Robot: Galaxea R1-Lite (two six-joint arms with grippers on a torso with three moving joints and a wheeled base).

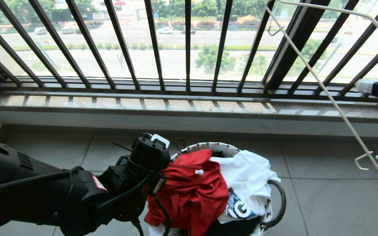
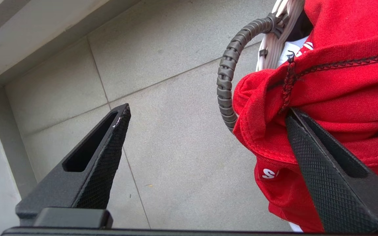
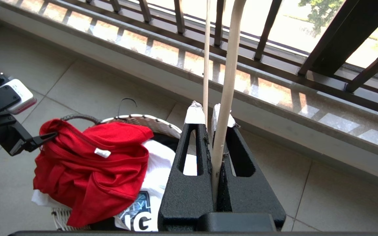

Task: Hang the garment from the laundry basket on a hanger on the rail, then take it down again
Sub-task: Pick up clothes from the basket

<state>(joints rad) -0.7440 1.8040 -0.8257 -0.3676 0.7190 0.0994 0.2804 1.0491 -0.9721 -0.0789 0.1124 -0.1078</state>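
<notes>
The red garment (image 1: 192,193) lies heaped on top of the laundry basket (image 1: 215,146), spilling over its near side. My left gripper (image 2: 207,109) is open at the garment's left edge. One finger presses into a red fold (image 2: 340,82) and the other hangs over bare floor. In the right wrist view that gripper (image 3: 41,139) touches the garment (image 3: 87,164) from the side. My right gripper (image 3: 207,111) is shut on the cream wire hanger (image 3: 225,108) and holds it up at the right (image 1: 310,68). The rail is out of view.
A white printed T-shirt (image 1: 244,177) and a black garment (image 1: 235,227) lie under the red one. The basket's ribbed loop handle (image 2: 226,75) arches beside my left fingers. The dark barred window railing (image 1: 185,49) and stone sill (image 1: 189,105) run behind. Grey floor tiles (image 1: 340,196) surround the basket.
</notes>
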